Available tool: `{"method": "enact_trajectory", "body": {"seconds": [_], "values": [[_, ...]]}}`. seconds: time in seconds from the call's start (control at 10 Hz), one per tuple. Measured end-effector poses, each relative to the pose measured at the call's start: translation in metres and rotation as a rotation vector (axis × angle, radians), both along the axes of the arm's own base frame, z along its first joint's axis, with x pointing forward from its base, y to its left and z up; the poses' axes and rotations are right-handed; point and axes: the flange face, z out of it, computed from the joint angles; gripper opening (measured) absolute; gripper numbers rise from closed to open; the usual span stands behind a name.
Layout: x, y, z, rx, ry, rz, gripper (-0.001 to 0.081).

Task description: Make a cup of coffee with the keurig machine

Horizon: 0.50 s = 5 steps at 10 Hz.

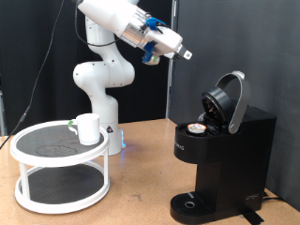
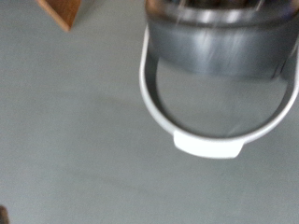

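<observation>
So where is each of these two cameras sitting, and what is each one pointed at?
Exterior view: off the arm, facing the white robot arm, the raised end effector, the keurig machine with its lid open and the cup on a white two-tier stand.
Wrist view: on the hand, blurred, looking at grey floor and the keurig's white handle; no fingers show.
Shared: the keurig.
</observation>
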Motion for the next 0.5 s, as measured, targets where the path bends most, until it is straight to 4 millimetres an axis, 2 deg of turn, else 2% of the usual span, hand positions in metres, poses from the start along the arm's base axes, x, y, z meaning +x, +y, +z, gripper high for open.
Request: {"method": "enact_trajectory", "body": {"seconds": [0.2, 0.5], "values": [[0.006, 0.021, 0.019, 0.045, -0.024, 0.012, 0.0734], [0.014, 0.062, 0.035, -0.094, 0.025, 0.032, 0.0734]]}}
